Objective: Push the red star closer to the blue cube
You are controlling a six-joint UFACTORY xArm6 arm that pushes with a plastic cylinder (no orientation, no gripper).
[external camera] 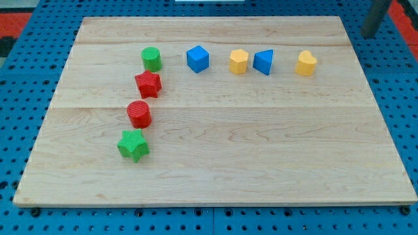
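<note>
The table [215, 150] is a pale wooden board, and every block on it sits in its upper or left part. Taking the blue cube [197, 59] as landmark: the red star [148, 84] lies to the view's left of it and a little lower, near but clearly apart, with bare wood between them. So the push looks not yet made, or barely begun; the whole closing of that gap is left, as far as I can judge.

Just above the red star, level with the blue cube and to its left, stands a green cylinder [151, 59], almost touching the star (a push up and rightward would have to slip past it). Further down-left come a red cylinder [139, 113] and a green star [133, 145]. To the cube's right run a yellow block [239, 61], a blue wedge-like block [264, 62] and another yellow block [305, 63].

There is no hand here, only the rod: my tip [370, 34] sits far right of the cube, off the table's top-right corner, touching nothing.
</note>
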